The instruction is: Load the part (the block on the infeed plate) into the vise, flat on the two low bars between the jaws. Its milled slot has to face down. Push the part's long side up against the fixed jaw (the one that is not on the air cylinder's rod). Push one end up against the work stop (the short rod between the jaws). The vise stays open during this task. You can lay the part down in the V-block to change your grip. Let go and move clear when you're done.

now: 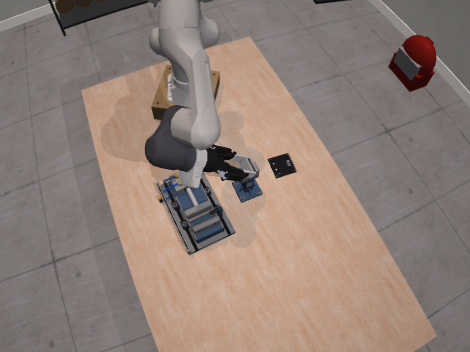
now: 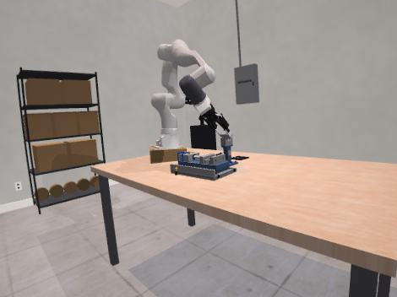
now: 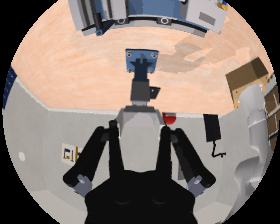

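My gripper (image 1: 245, 168) is shut on the part (image 1: 248, 164), a grey block, and holds it right above the V-block (image 1: 248, 190), a blue stand with a dark top. In the exterior view the part (image 2: 226, 140) sits at the top of the V-block (image 2: 227, 153); I cannot tell whether it touches. In the wrist view the part (image 3: 141, 128) fills the space between my fingers, with the V-block (image 3: 141, 72) beyond it. The vise (image 1: 196, 215) lies to the left, jaws open and empty; it also shows in the wrist view (image 3: 150, 0). The slot's side is hidden.
The black infeed plate (image 1: 282, 166) lies empty just right of the V-block. My arm's wooden base block (image 1: 186, 93) stands at the table's back. A shelf with boxes (image 2: 59, 136) stands off the table.
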### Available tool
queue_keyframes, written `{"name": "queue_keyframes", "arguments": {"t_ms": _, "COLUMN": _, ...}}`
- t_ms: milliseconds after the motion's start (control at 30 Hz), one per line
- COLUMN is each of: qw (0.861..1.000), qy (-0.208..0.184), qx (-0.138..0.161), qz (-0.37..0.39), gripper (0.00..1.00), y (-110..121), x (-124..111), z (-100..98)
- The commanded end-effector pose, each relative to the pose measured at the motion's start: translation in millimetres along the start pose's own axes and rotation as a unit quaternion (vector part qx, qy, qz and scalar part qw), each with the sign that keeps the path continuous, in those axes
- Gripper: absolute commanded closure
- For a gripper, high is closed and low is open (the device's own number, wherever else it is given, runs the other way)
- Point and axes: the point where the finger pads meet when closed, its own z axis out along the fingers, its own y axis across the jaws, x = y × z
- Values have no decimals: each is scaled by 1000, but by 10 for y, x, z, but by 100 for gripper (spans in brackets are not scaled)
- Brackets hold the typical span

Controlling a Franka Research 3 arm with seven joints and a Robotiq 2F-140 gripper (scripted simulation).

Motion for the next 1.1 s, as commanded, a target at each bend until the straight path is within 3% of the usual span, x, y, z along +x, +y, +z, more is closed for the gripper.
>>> {"name": "queue_keyframes", "arguments": {"t_ms": 0, "qw": 1000, "qy": -1, "qx": -1, "qz": 5, "gripper": 100, "y": 14, "x": -14, "z": -28}}
{"name": "queue_keyframes", "arguments": {"t_ms": 1067, "qw": 1000, "qy": -1, "qx": -1, "qz": 5, "gripper": 100, "y": 13, "x": -58, "z": -71}}
